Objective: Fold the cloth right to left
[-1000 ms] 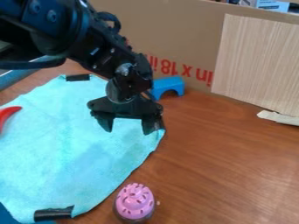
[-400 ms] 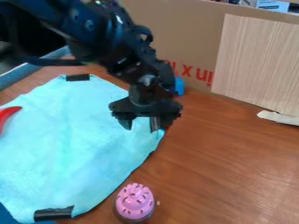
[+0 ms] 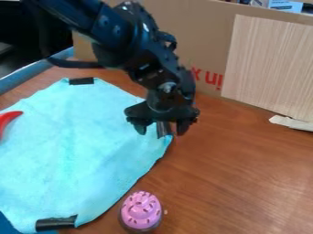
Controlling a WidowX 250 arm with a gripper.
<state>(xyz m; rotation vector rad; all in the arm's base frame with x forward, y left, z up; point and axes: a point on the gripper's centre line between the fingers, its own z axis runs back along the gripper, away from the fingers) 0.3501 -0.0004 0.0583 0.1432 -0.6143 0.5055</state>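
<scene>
The black gripper point(image 3: 162, 131) hangs over the right corner of the cloth, its two fingers apart and open, one on each side of a strip of black tape on that corner. The light blue cloth point(image 3: 79, 146) lies spread flat on the brown table, with black tape also at its top and bottom corners. Whether the fingertips touch the cloth I cannot tell.
A pink-topped object point(image 3: 141, 210) stands just off the cloth's lower right edge. A red curved item point(image 3: 7, 119) lies on the cloth's left side. Behind the arm is a cardboard wall point(image 3: 177, 27) with a pale wood-grain panel point(image 3: 269, 68).
The gripper has moved right, from above the cloth to the taped right corner, which now shows between its fingers. The blue block behind has become hidden by the arm. The cloth has not moved.
</scene>
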